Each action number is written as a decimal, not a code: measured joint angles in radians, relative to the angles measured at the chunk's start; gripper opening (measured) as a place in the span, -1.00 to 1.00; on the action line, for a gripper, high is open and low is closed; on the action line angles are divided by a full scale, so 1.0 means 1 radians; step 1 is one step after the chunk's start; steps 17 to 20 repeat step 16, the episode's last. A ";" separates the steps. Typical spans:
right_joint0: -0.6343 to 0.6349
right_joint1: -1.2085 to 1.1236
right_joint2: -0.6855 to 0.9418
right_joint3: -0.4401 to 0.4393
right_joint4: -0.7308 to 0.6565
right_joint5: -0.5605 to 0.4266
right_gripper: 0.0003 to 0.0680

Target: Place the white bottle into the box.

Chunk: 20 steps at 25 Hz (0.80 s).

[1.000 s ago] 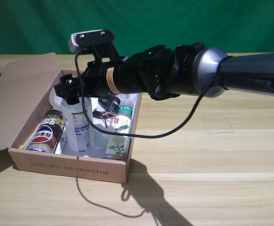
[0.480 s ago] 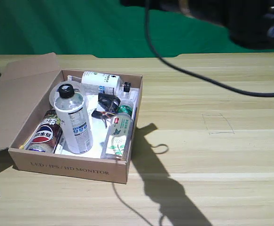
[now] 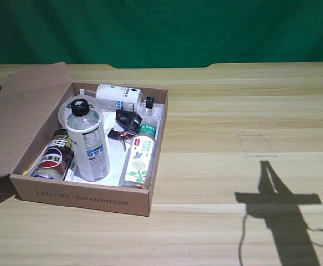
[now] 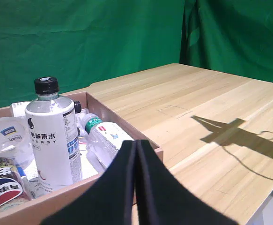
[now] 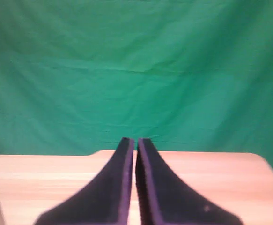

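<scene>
Now that the arm has left the exterior view, the white bottle stands in the box; end effector closed, empty.

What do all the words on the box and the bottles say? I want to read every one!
"LED / IPS / HD MONITOR": faint print on the box front wall.
"ERGY": on the white bottle label; the Chinese characters above it are too blurred to read.
Dark can: red, white and blue logo, lettering unreadable.
Green-capped clear bottle and lying white bottle: print too small to read.
</scene>
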 joint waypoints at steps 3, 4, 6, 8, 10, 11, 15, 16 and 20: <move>-0.075 -0.170 0.138 0.000 -0.030 -0.020 -1.00; -0.099 -0.239 0.198 0.000 -0.037 -0.023 -1.00; -0.126 -0.342 0.290 0.000 -0.039 -0.023 -1.00; -0.133 -0.424 0.378 0.000 -0.065 -0.023 -1.00; -0.133 -0.482 0.460 -0.001 -0.104 -0.023 -1.00; -0.133 -0.504 0.499 -0.001 -0.123 -0.016 -1.00; -0.133 -0.535 0.582 -0.002 -0.148 0.013 -1.00; -0.133 -0.535 0.584 -0.002 -0.147 0.015 -1.00; -0.133 -0.535 0.584 -0.002 -0.147 0.015 -1.00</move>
